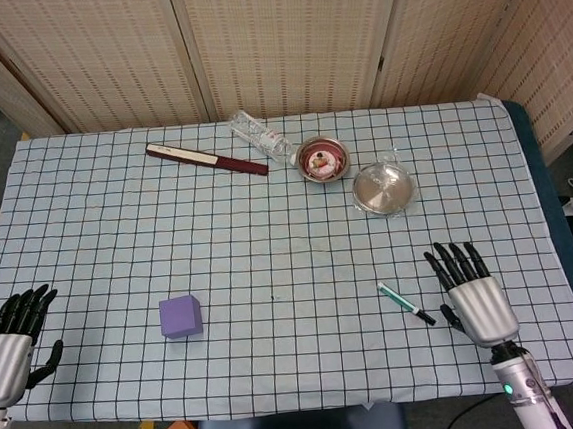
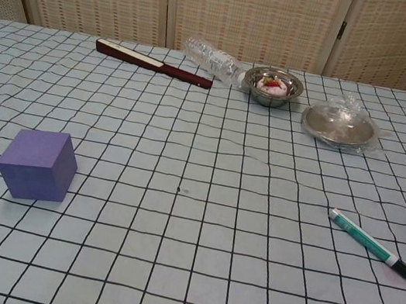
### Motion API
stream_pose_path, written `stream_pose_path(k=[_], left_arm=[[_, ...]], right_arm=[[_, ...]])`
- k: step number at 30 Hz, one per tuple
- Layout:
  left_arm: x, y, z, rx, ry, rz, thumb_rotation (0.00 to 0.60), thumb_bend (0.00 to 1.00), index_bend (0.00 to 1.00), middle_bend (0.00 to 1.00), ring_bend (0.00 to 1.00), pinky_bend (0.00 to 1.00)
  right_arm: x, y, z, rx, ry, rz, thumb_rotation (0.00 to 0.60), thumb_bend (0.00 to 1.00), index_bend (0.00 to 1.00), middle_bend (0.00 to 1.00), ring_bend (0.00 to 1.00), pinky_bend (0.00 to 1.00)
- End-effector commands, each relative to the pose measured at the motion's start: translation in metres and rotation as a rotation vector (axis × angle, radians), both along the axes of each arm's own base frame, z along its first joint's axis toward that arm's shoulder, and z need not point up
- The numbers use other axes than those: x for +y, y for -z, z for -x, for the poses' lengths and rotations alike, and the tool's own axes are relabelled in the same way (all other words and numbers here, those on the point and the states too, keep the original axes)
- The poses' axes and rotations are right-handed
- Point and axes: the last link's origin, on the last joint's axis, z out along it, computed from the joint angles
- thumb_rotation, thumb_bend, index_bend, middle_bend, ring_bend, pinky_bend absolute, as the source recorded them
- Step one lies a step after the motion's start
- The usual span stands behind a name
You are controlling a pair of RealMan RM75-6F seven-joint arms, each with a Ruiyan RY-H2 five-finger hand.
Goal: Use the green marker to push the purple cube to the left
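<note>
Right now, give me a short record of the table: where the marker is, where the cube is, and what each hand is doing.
marker: green marker lying flat on the checked cloth, held by nothing
cube: purple cube resting far left of the marker, apart from it
right hand: right hand beside the marker, fingers spread, not touching it
left hand: left hand at the near left edge, holding nothing

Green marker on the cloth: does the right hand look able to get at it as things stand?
Probably yes. The green marker lies flat on the checkered cloth, just left of the right hand, whose fingers are spread and hold nothing. No other object lies between them, so the way looks free.
</note>
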Motion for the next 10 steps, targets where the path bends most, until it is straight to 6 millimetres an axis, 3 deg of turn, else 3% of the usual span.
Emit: stream_pose_path(k=[1,3,10], left_arm=[[-0.003,0.002,0.0,0.02,-0.01,-0.008,0.6,0.47,0.0,0.0,0.0,0.07],[-0.004,0.005,-0.002,0.035,-0.014,-0.008,0.6,0.47,0.0,0.0,0.0,0.07],[-0.005,0.011,-0.004,0.076,-0.026,-0.014,0.6,0.47,0.0,0.0,0.0,0.08]], right_arm=[[0.025,-0.024,0.026,-0.032,0.047,0.053,0.6,0.21,0.0,0.0,0.0,0.0],[0.025,-0.029,0.035,-0.034,0.061,0.055,0.6,0.21,0.0,0.0,0.0,0.0],[0.021,-0.046,0.038,-0.071,0.052,0.119,0.6,0.21,0.0,0.0,0.0,0.0]])
